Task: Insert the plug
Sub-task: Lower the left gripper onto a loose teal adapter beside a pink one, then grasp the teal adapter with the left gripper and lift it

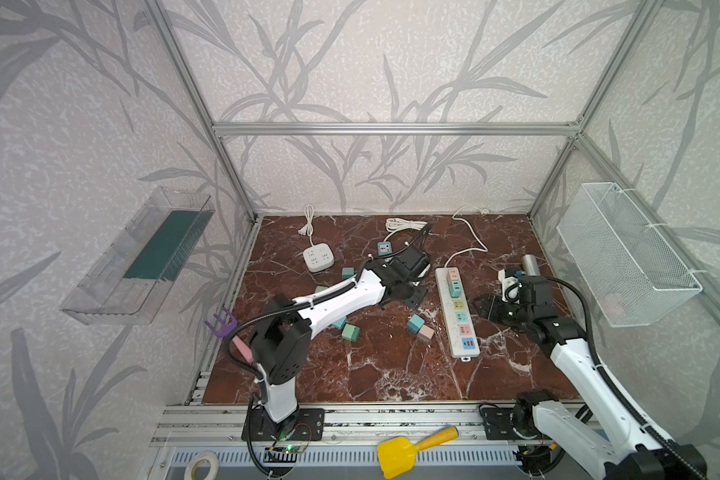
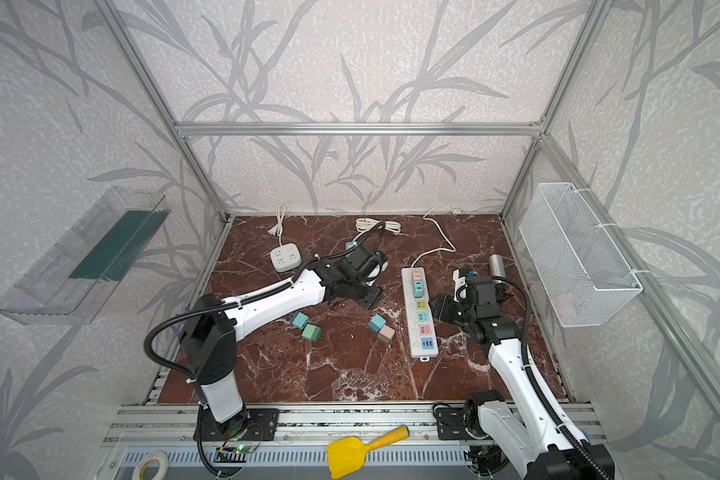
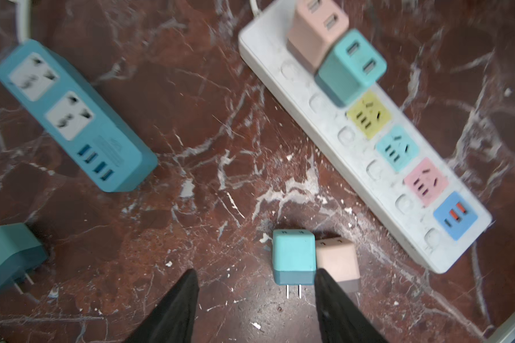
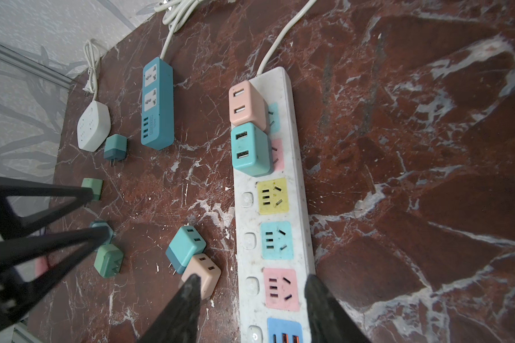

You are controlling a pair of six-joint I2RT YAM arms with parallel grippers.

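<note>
My left gripper (image 3: pixel 254 274) hangs open and empty over the table (image 3: pixel 191 118). The teal plug (image 3: pixel 293 257) lies on its side just ahead, side by side with a pink plug (image 3: pixel 336 261) (prongs pointing back at me). My right gripper (image 4: pixel 252 279), also open and empty, hovers over the power strip (image 4: pixel 246 219).

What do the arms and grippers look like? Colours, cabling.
Both arms, left arm and right arm, have white shell links with black joint housings and black corrugated cable conduit looped outside. The left gripper and right gripper carry matte black fingers tapering to narrow tips.
</note>
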